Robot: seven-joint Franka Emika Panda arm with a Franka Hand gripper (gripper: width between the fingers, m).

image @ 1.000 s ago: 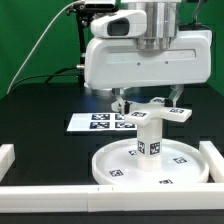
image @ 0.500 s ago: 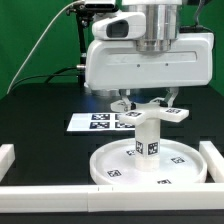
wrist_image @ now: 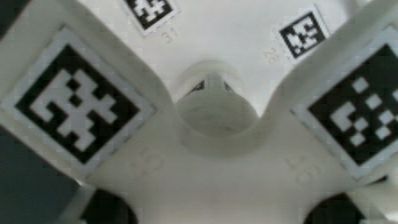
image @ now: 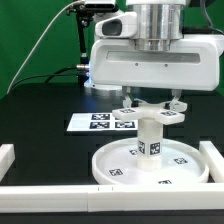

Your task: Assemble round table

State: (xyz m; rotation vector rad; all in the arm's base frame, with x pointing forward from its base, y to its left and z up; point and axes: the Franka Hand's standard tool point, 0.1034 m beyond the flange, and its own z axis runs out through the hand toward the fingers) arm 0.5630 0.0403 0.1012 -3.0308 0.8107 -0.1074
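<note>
Gripper has half-closed onto white plastic cross-shaped foot piece, now level atop short white cylinder leg; fastening likely follows.

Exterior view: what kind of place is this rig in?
Most likely a robotics lab test bench, not a home or factory floor: green backdrop, black table fenced by white border walls, and printed square tags on the disc, foot piece and marker board.

A: Exterior cam?
B: Off-arm, slightly raised, mid-range, facing the arm across the table.
A: Wrist?
B: Straight down, very close. Both see the cross foot and disc.
</note>
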